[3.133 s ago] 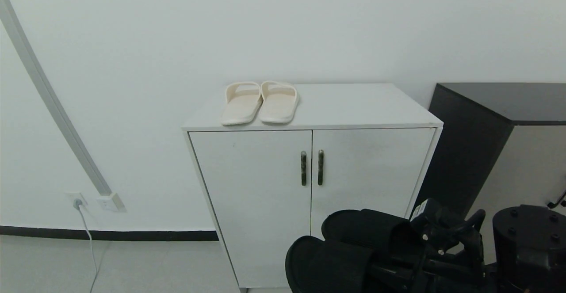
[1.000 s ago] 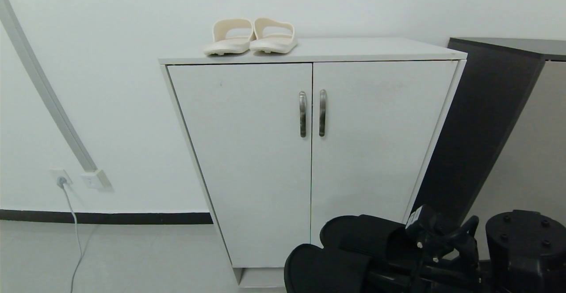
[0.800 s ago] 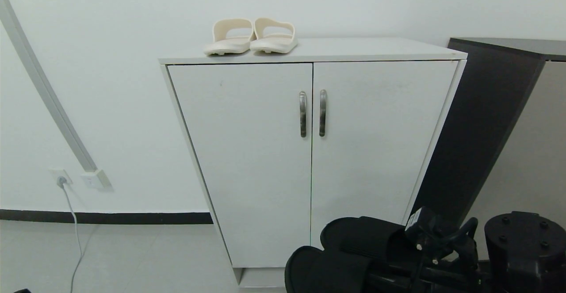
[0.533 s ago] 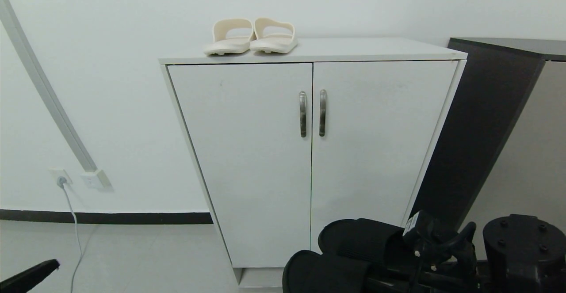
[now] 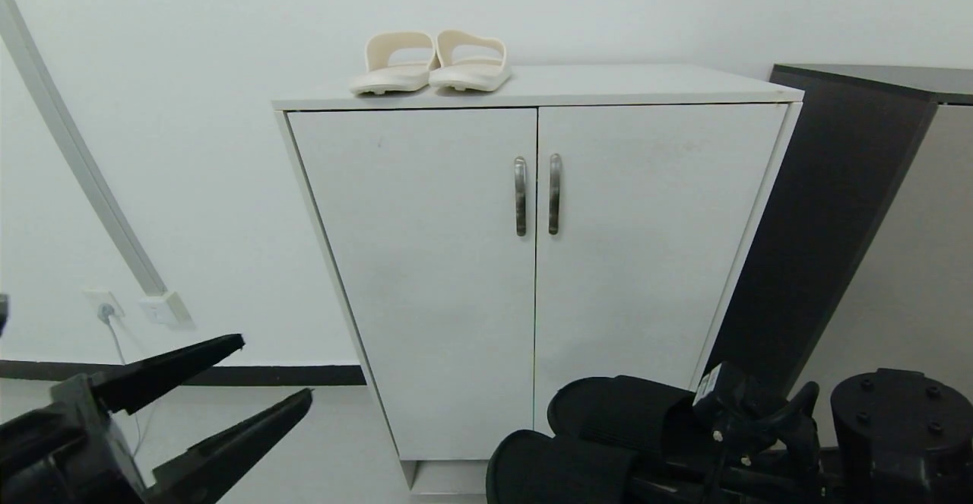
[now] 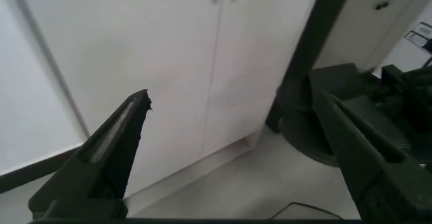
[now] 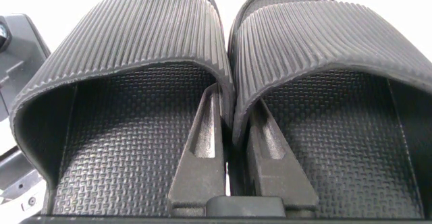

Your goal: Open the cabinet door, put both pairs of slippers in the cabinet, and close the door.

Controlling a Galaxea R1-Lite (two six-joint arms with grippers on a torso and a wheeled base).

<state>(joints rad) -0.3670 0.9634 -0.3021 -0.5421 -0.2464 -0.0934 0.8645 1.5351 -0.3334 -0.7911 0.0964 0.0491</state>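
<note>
The white cabinet (image 5: 426,276) stands with both doors closed, and its two metal handles (image 5: 537,195) meet at the middle. A cream pair of slippers (image 5: 430,63) rests on its top, toward the left. Low in front of the right door, my right gripper (image 7: 233,113) is shut on the black pair of slippers (image 5: 600,428), pinching their two inner walls together. My left gripper (image 5: 277,367) hangs open and holds nothing, low and to the left of the cabinet. In the left wrist view the left gripper (image 6: 233,99) faces the lower doors (image 6: 202,82).
A black cabinet (image 5: 828,215) stands directly right of the white one. On the wall to the left are a slanted grey conduit (image 5: 76,154) and an outlet with a cable (image 5: 103,311). Bare floor lies left of the cabinet.
The head camera dropped lower since the earliest frame. In the last half second my open left gripper rose into view at the lower left. The right gripper with the black slippers sank slightly.
</note>
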